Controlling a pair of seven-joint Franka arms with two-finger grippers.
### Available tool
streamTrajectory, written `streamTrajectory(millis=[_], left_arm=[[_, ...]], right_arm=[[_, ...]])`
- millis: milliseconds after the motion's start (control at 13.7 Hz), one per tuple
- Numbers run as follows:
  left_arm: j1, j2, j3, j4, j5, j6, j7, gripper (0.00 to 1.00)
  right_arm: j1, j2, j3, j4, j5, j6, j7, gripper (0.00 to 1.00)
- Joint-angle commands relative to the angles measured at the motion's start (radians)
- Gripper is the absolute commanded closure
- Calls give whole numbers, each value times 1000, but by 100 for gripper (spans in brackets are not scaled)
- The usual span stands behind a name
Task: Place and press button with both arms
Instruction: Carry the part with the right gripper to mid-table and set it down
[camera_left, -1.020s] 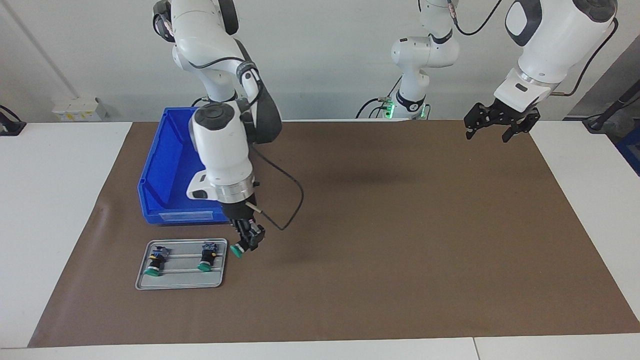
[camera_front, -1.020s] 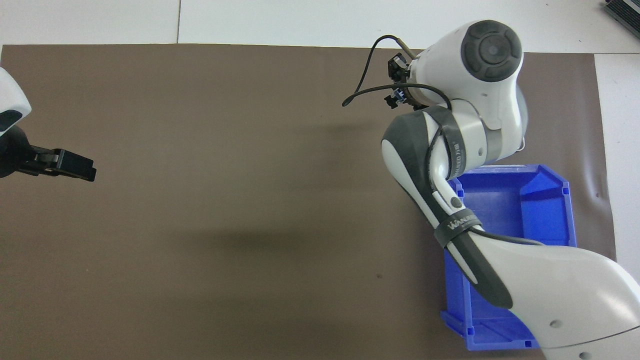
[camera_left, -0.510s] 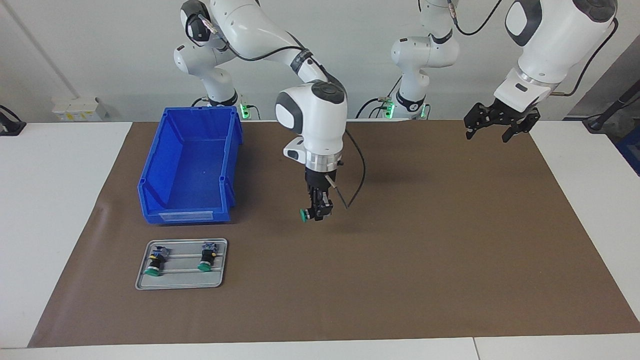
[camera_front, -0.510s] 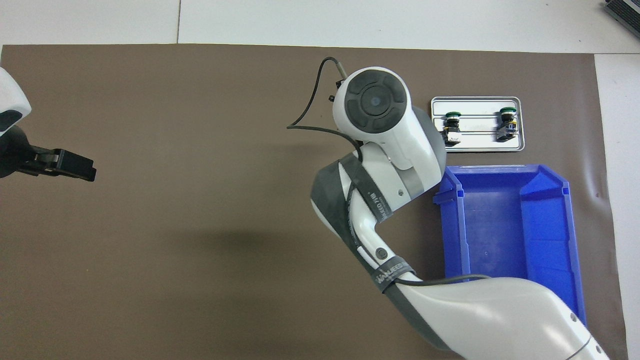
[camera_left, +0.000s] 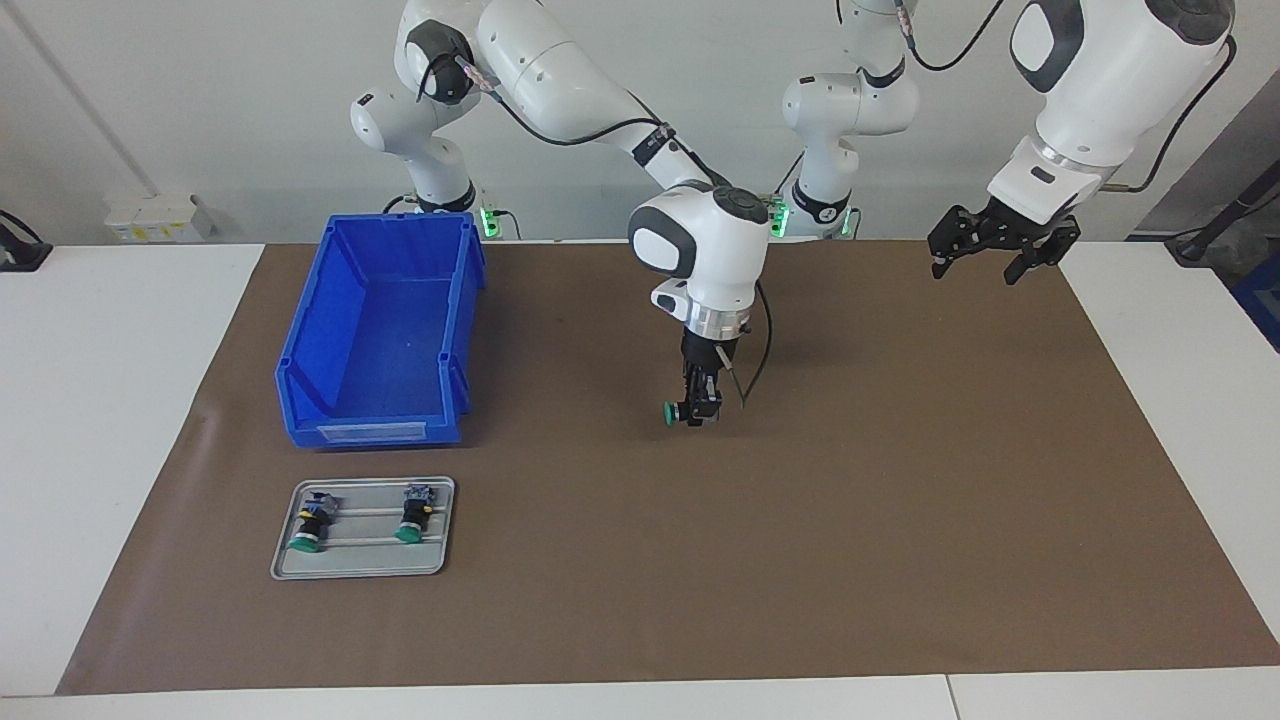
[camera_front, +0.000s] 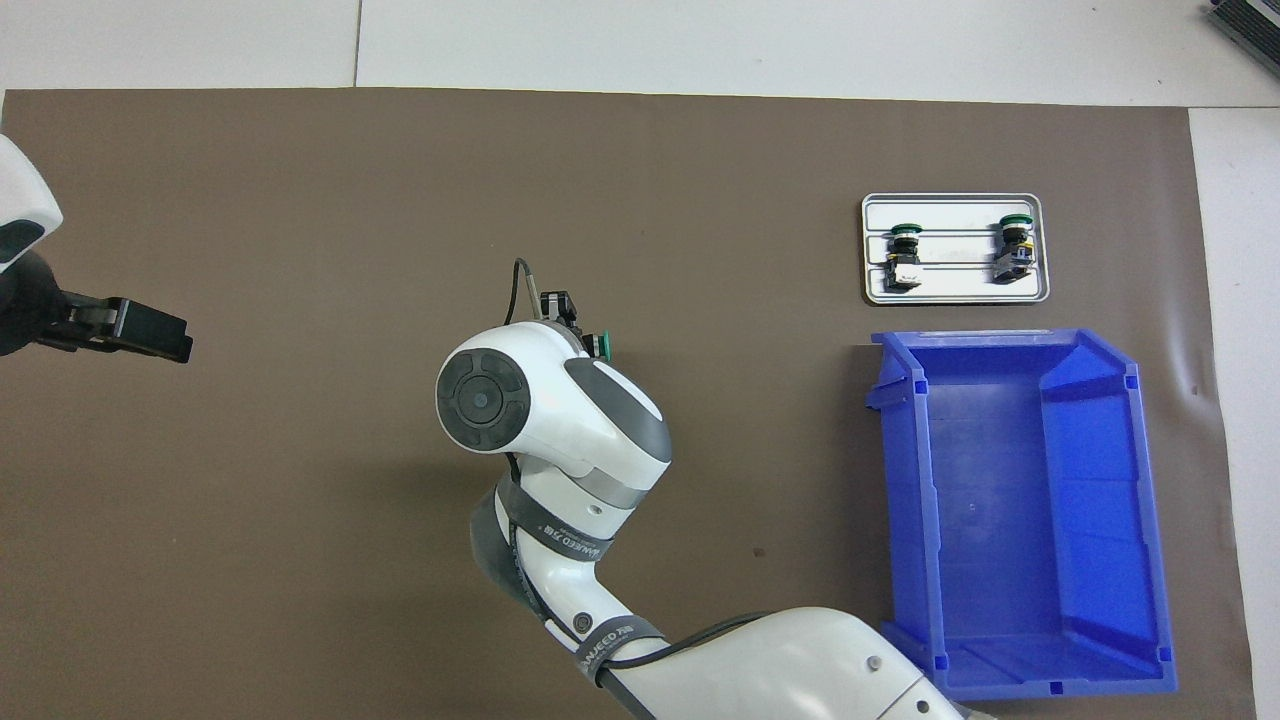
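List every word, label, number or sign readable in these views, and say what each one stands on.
Lettering on the grey strap around the right arm: present, but too small and slanted to read.
Pale label strip on the blue bin, on its wall beside the tray: no legible text.
The buttons in the tray, the brown mat and the left gripper: no visible text.
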Motion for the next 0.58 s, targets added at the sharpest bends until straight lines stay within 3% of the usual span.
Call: streamTrajectory(millis=[0,291,437,510], left_arm=[[8,-30,-6,-37,14,23,7,0],[8,-32,-6,-37,14,23,7,0],[8,-30,-6,-37,14,23,7,0],[8,-30,-6,-37,14,23,7,0]], right_arm=[[4,-12,3,-65,-22,53,35,100],[9,-35,3,-140,-24,104,36,100],[12,-38,3,-148,-25,104,36,48],[16,-40,3,-148,-28,104,25,26]])
